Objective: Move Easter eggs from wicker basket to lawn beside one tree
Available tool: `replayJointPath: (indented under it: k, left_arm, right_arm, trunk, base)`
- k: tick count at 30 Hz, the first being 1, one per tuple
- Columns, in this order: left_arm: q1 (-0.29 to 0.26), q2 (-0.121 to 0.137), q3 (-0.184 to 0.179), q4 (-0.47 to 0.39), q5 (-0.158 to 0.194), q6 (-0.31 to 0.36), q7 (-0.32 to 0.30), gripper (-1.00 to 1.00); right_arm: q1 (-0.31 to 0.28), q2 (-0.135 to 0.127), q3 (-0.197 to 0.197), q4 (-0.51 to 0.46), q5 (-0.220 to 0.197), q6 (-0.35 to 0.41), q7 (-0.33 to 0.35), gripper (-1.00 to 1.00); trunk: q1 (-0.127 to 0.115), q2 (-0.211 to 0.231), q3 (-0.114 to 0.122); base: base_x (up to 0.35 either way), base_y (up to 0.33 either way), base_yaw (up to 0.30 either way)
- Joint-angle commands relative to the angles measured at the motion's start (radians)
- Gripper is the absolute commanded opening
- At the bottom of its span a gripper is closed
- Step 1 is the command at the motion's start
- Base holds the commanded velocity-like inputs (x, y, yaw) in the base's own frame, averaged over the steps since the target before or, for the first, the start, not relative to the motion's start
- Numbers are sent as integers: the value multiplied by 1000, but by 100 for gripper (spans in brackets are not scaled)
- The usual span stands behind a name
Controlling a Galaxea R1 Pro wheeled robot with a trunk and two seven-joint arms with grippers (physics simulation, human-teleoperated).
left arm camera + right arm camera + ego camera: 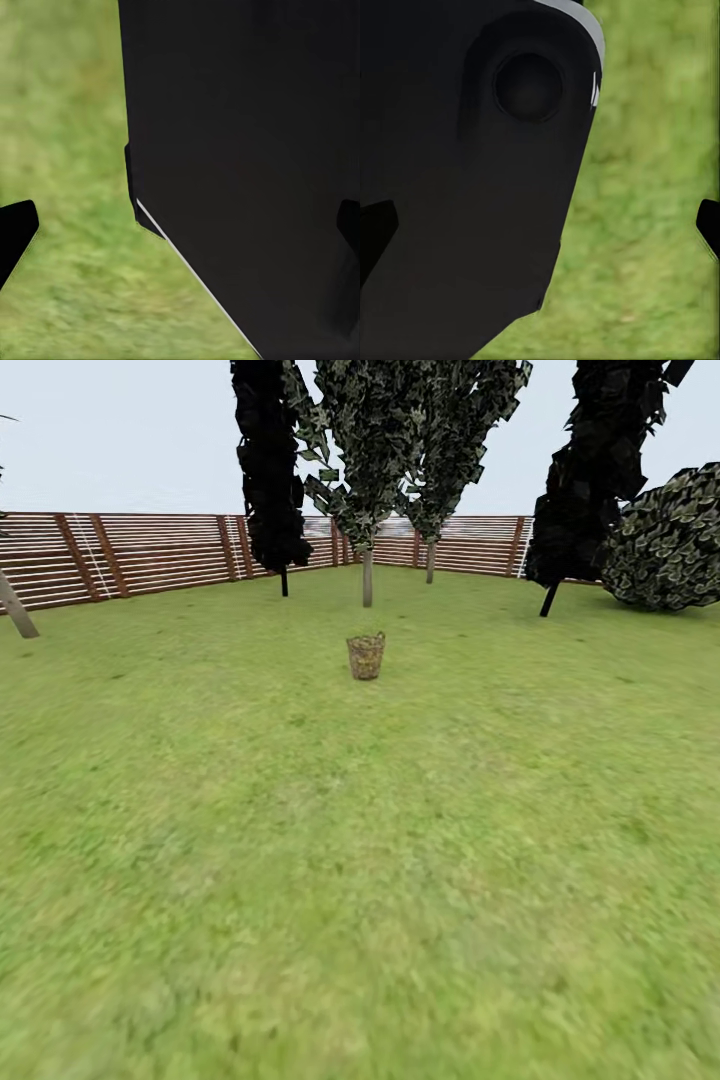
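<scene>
Eggs are what you are after, but from this far off you cannot make them out; if they sit in the wicker basket [366, 656], its weave hides them. Judge them small, light, smooth and rounded, likely to slip and roll, so plan to close the pads across an egg's short waist, its long axis lying crosswise between the fingers, and squeeze gently. Which way each egg points cannot be told yet.

Your basket stands upright on the lawn [360, 880], mouth up, its long axis vertical, a little taller than wide. It looks light and stiff, and open twig work of that kind will probably tip or slide if you knock the rim, so reach straight down through the mouth.

Just behind the basket rises the tree [367, 575] with the pale trunk, a second like it near on its right. Either would serve, and the nearer one saves travel. A dark, thin-trunked tree [283, 575] stands to their left, another leans to the right beside a round bush [668, 540], and the slatted fence [150, 555] closes the garden.

In both wrist views a dark body panel blocks most of the picture, grass beyond it. The left tool [180, 225] and the right tool [540, 225] each show dark fingertips at opposite edges, spread wide, nothing between them.
</scene>
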Motion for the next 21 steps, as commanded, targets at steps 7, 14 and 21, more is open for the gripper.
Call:
replayJointPath:
  k: [7, 14, 21]
  left_arm:
    - [1, 0, 0, -2, 0, -1, 0, 100]
    - [0, 0, 0, -2, 0, -1, 0, 100]
    - [0, 0, 0, -1, 0, -1, 0, 100]
  right_arm:
    - [-1, 0, -1, 1, 6, -3, -1, 100]
    - [-1, 0, 0, 1, 6, -3, -2, 100]
    - [-1, 0, 0, 1, 6, -3, -1, 100]
  trunk:
    - [1, 0, -1]
    - [1, 0, -1]
    - [1, 0, -1]
  base:
    - [328, 0, 0]
    - [328, 0, 0]
    - [328, 0, 0]
